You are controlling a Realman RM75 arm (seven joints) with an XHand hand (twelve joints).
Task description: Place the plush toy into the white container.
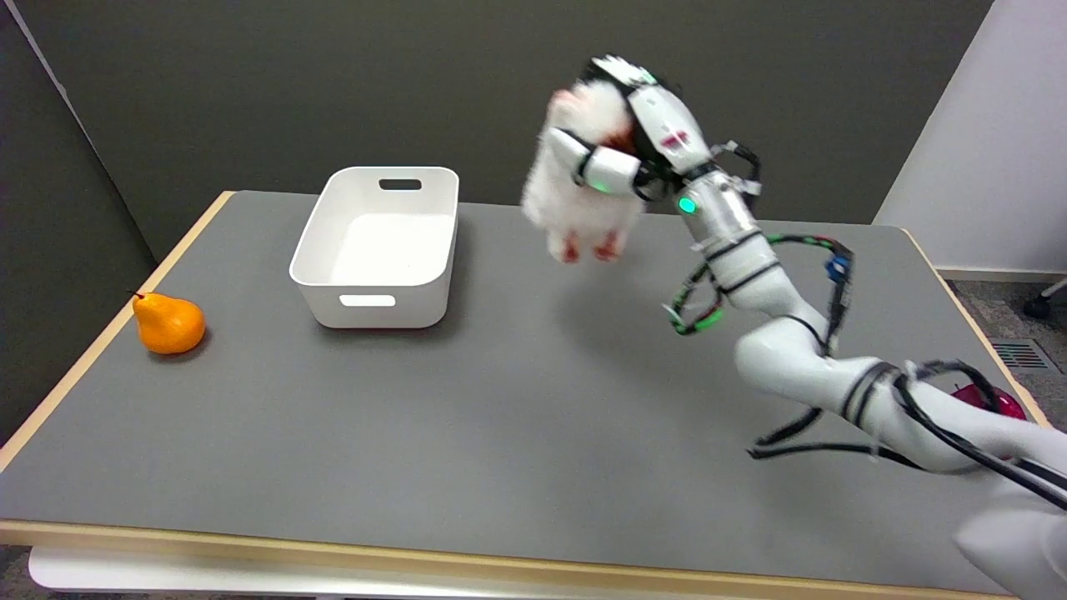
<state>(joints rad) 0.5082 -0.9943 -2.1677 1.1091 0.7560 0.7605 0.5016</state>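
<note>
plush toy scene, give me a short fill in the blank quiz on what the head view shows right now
1. The right hand holds the plush toy in the ____, clear of the table.
2. The white container holds ____.
3. The fruit at the table's left edge is an orange ____.

Missing words: air; nothing; pear

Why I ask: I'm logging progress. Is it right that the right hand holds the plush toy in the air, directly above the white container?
Not quite. The head view shows the right hand holding the plush toy in the air, but to the right of the white container, not above it.
</note>
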